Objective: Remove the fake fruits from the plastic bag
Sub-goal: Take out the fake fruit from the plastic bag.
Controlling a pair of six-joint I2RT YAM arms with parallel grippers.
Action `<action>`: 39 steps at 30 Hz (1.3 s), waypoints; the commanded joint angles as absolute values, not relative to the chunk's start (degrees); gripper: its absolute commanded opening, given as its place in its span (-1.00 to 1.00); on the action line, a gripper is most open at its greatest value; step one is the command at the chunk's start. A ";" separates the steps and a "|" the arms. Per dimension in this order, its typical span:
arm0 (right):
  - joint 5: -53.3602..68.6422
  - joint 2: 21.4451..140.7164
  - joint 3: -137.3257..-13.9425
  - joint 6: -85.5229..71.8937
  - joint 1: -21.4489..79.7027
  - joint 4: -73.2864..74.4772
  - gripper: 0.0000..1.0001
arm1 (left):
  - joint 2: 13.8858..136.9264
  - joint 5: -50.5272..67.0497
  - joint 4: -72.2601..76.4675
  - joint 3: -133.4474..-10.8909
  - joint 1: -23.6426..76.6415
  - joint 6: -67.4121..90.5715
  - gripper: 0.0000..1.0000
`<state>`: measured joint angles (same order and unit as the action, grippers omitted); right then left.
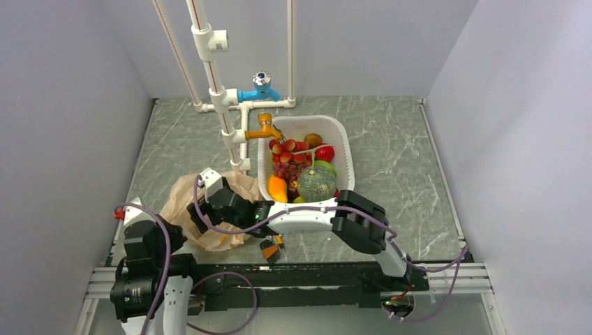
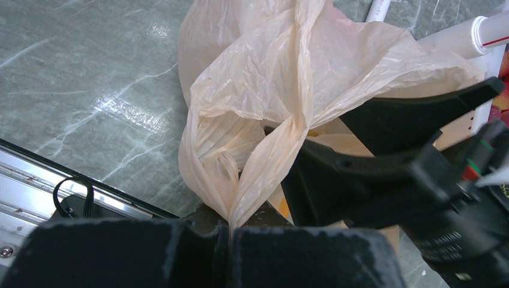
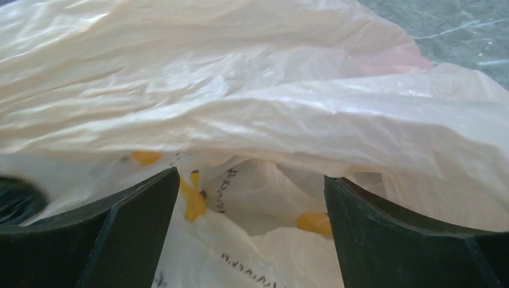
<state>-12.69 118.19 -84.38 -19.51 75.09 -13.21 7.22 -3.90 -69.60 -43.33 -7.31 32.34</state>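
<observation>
Crinkly translucent plastic bag (image 2: 270,72), netted round melon (image 1: 317,183)

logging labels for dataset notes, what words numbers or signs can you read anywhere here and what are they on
No text here can be read.
plastic bag: dark printed lettering on an inner fold, turned and creased, illegible.
plastic bag: second short line of print, also illegible.
right arm's wrist housing: small white print, too blurred to read.
top view: none visible.
</observation>
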 commanded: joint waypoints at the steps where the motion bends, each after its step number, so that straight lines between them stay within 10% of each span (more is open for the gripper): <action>1: -20.14 121.75 -90.57 -20.21 74.81 -9.87 0.90 | 7.21 -3.01 -67.31 -43.11 -7.73 31.71 -1.00; 39: -37.77 144.66 -109.08 5.06 71.30 -24.73 0.98 | 8.77 -2.53 -67.05 -43.07 -7.43 31.21 -1.00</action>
